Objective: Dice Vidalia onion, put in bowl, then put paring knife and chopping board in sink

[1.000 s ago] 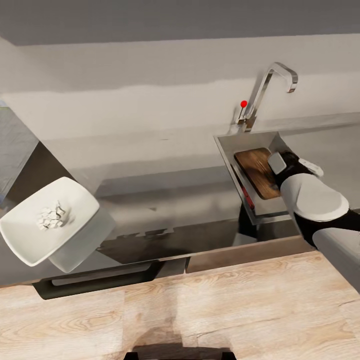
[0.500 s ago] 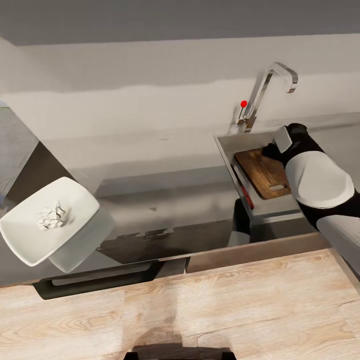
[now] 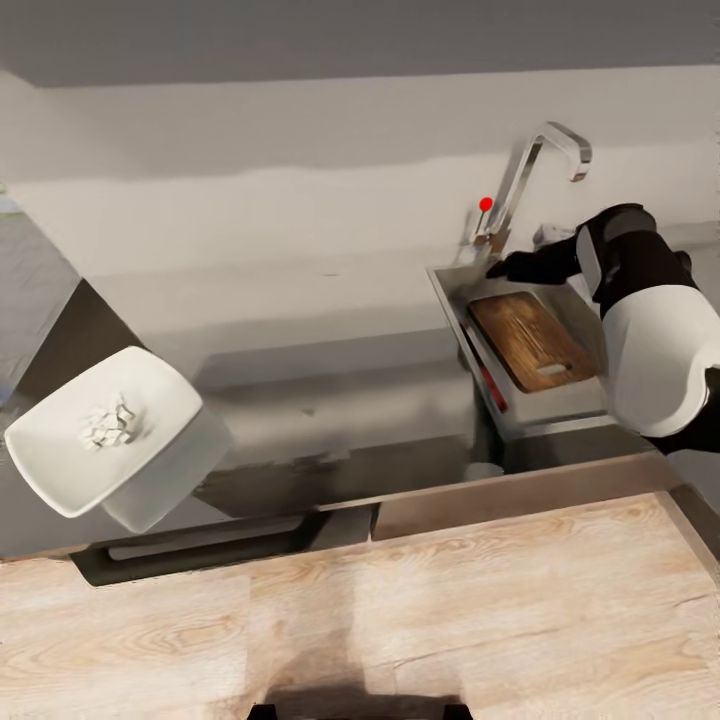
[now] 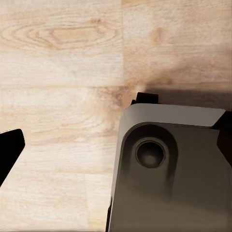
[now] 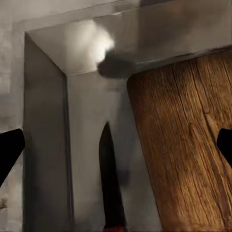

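Right gripper (image 3: 497, 268) has let go and lifted toward the faucet (image 3: 545, 165); board (image 3: 530, 341) and knife (image 5: 110, 186) lie in sink (image 3: 452, 290), task looks done.

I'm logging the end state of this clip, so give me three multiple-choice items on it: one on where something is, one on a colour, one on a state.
1. Where is the chopping board?
A. on the countertop beside the bowl
B. inside the sink
C. on the floor

2. What colour is the paring knife's handle?
A. red
B. blue
C. white

3. What state is the right gripper in?
A. shut on the chopping board
B. shut on the paring knife
C. open, holding nothing

Answers:
1. B: the head view shows the board lying in the sink basin, under the faucet.
2. A: the paring knife lies beside the board against the basin wall, and its handle shows red in the head view.
3. C: the right wrist view shows the two fingertips far apart at the picture's edges, with board and knife lying free below.
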`<state>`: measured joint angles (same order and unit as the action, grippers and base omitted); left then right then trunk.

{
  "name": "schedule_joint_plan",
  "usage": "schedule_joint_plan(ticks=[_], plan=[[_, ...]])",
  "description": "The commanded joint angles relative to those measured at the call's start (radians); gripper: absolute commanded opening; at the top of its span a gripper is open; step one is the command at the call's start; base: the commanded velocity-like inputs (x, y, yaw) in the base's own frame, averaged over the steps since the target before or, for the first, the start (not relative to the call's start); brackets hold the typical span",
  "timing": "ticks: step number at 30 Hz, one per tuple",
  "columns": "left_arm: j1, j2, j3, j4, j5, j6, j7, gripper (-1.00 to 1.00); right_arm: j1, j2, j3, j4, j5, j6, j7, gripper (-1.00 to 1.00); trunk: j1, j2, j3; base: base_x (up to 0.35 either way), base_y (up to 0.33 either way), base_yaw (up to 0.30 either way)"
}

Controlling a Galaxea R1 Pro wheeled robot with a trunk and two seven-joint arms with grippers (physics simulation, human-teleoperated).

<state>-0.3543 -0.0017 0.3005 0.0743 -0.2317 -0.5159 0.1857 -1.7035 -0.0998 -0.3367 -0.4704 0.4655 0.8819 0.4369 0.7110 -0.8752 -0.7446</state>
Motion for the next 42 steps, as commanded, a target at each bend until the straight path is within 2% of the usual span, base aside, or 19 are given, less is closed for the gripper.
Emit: schedule_joint_plan(ticks=[1,4,10,38,42], plan=[[-0.002,0.0,0.005,0.004,-0.011,-0.006,0.008,1.0,-0.001,-0.008,0.002,0.0,0.012,0.002,0.054,1.0,0.0,-0.001,-0.001,-0.293,0.0,0.0],[-0.002,0.0,0.005,0.004,-0.011,-0.006,0.008,1.0,-0.001,-0.013,0.011,0.005,0.027,0.001,0.089,1.0,0.0,-0.001,-0.001,-0.316,0.0,0.0],[-0.002,0.0,0.005,0.004,-0.011,-0.006,0.008,1.0,0.0,-0.012,0.016,0.016,0.055,0.0,0.104,1.0,0.0,-0.001,-0.001,-0.331,0.0,0.0],[-0.002,0.0,0.005,0.004,-0.011,-0.006,0.008,1.0,0.01,-0.008,0.019,0.066,0.058,-0.008,0.106,1.0,0.0,-0.001,-0.001,-0.334,0.0,0.0],[-0.002,0.0,0.005,0.005,-0.011,-0.006,0.008,1.0,0.011,-0.008,0.019,0.102,0.061,-0.053,0.105,1.0,0.0,-0.001,-0.001,-0.334,0.0,0.0]])
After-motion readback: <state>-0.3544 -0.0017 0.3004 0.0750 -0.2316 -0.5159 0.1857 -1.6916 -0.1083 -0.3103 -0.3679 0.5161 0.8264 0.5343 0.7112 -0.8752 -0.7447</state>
